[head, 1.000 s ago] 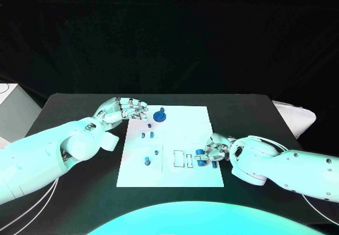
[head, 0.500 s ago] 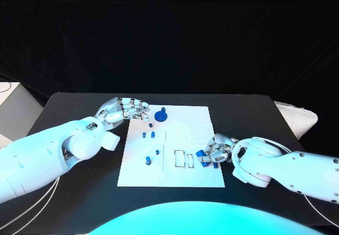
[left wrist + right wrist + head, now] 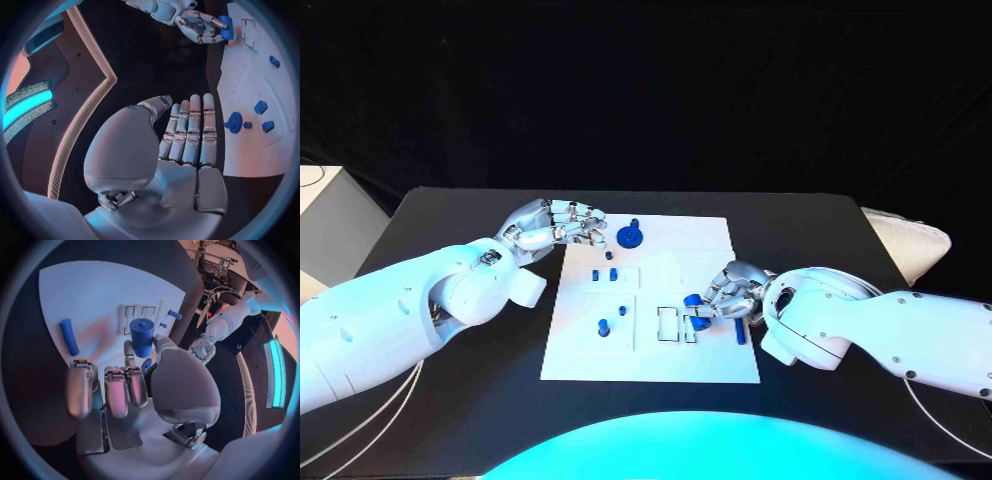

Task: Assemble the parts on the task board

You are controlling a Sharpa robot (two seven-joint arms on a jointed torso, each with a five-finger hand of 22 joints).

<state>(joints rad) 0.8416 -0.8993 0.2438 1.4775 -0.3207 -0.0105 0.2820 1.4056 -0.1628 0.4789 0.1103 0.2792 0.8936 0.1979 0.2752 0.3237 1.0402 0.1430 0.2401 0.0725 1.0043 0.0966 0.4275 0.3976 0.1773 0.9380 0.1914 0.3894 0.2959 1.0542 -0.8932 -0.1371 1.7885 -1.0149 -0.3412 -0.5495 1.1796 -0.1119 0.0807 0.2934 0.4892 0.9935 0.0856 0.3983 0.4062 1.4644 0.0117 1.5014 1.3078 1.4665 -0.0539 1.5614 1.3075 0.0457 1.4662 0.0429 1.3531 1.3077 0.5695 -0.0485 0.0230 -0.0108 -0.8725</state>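
A black table (image 3: 459, 360) spreads across the lower half of the head view, its far edge running straight across the middle. Behind it hangs a dark backdrop (image 3: 646, 90) that takes up the whole upper half. Beside the table's left edge stands a pale box-shaped unit (image 3: 326, 215), cut off by the picture's edge, with a thin dark cable looping over its top. Just past the table's right edge lies a white, rounded, cushion-like object (image 3: 913, 240), partly cut off; what it is cannot be told.
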